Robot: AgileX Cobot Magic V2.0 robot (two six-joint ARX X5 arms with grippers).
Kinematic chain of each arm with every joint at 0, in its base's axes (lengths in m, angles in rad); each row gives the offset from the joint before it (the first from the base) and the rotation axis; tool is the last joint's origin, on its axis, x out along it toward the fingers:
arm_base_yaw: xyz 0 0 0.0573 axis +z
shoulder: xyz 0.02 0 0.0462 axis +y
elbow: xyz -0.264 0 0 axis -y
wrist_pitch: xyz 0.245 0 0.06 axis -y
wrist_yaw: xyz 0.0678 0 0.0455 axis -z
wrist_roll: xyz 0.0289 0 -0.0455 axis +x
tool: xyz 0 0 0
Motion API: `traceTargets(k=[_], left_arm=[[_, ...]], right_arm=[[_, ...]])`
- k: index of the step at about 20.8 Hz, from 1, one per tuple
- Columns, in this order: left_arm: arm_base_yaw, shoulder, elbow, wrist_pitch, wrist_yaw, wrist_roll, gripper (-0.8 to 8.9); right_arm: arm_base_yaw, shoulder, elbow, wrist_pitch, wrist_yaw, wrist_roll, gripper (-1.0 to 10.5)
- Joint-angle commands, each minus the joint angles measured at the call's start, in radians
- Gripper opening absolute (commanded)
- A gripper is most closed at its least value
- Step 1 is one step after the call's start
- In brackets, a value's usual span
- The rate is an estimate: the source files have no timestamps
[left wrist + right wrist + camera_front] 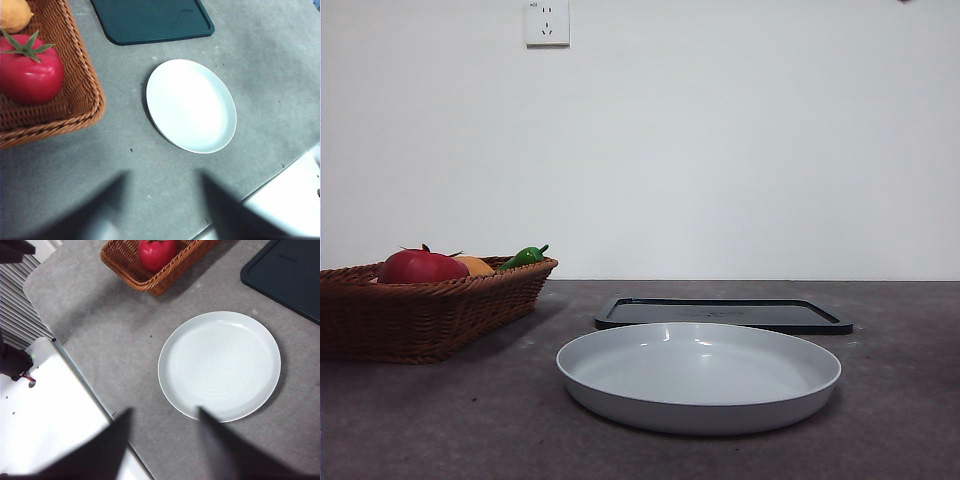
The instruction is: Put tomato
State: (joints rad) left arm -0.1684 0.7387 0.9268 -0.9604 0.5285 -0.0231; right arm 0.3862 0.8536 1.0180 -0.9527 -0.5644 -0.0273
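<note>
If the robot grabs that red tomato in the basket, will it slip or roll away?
The tomato looks glossy and smooth, so it may slip in a hard grip. It is round, so on the flat plate it would probably roll a little. In the basket, the woven walls likely keep it put.

We've got open grey table (pixel 900 400) all round the white plate (pixel 698 375). The black tray (pixel 723 314) sits just behind the plate, low and flat. The wicker basket (pixel 430 310) walls in the tomato (pixel 420 267), with an orange fruit (pixel 475 265) beside it; above the tomato it's open.
</note>
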Motion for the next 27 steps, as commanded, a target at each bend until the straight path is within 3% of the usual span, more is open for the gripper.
traceTargets(k=[1, 5, 12, 27], left_arm=[[-0.003, 0.006, 0.019, 0.013, 0.003, 0.011, 4.62], [-0.003, 0.014, 0.019, 0.044, -0.038, 0.010, 4.71], [-0.003, 0.099, 0.019, 0.261, -0.201, 0.008, 4.69], [-0.003, 0.458, 0.019, 0.531, -0.295, 0.117, 4.68]], right_arm=[[0.006, 0.008, 0.018, 0.009, 0.001, -0.007, 4.3], [0.006, 0.008, 0.018, 0.010, 0.013, -0.007, 4.3], [0.006, 0.008, 0.018, 0.010, 0.015, -0.006, 4.3], [0.006, 0.008, 0.018, 0.010, 0.014, -0.006, 4.3]])
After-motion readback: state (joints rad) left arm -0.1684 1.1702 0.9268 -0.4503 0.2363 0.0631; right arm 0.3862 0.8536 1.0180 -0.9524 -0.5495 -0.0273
